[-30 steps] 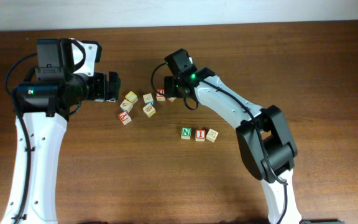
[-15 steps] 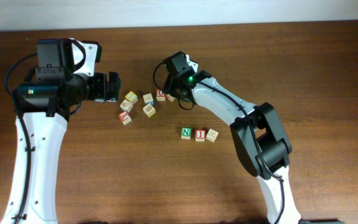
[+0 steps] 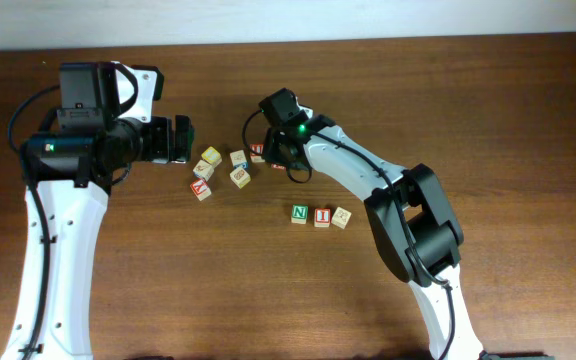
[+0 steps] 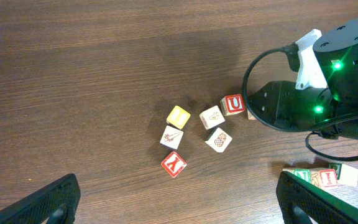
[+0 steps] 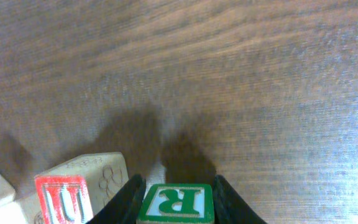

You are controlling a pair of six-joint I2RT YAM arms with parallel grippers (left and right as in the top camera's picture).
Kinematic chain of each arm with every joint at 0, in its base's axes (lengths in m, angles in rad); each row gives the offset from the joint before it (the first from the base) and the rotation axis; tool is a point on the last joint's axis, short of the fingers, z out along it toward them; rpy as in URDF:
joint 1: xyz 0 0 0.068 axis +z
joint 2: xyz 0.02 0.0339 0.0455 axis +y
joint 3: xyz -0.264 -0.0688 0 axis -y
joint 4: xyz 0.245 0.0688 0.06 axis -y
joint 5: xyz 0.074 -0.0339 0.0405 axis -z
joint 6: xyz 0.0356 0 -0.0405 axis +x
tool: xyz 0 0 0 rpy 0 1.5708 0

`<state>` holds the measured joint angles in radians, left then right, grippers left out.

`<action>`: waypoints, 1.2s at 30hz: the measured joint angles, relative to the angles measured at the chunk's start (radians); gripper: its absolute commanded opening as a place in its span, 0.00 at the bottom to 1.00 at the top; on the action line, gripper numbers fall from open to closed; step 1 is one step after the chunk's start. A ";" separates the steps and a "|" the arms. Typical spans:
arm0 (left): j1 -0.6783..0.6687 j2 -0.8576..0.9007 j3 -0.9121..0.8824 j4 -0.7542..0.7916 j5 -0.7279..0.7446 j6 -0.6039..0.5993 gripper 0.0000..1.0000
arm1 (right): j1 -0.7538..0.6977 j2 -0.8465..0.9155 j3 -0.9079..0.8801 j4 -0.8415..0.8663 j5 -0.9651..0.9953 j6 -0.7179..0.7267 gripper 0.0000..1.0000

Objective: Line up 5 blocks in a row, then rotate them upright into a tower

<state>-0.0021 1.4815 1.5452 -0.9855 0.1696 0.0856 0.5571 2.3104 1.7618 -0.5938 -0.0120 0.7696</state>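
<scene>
Dark brown wood fills every view, and the table (image 3: 168,300) meets a white wall along its far edge. My left gripper (image 3: 181,140) hangs over the wood with its fingers spread wide, and I see bare board between them. Ahead of those fingertips lies a loose cluster: the yellow-faced cube (image 4: 178,116), the red "Y" cube (image 4: 174,164) and three pale blocks (image 4: 211,116) (image 4: 219,140), with narrow gaps among them. The red "U" block (image 4: 233,104) comes next. It sits just beside one finger of my right gripper (image 5: 178,190), leaving only a sliver of room there. Those fingers press against both sides of the green "R" block (image 5: 178,205), which stands on the wood. Past the other finger and ahead of both, the board is open. The green "N" block (image 3: 299,214) and red "I" block (image 3: 321,216) sit in a row well apart from both sets of fingers, with a pale block right beside the "I" block.
</scene>
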 measured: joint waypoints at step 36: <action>0.000 0.000 0.000 0.000 0.000 0.000 0.99 | 0.092 -0.015 0.087 -0.542 -0.082 -0.217 0.20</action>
<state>-0.0021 1.4815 1.5452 -0.9855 0.1692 0.0856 0.6491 2.2951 1.8492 -1.1362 -0.0937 0.5529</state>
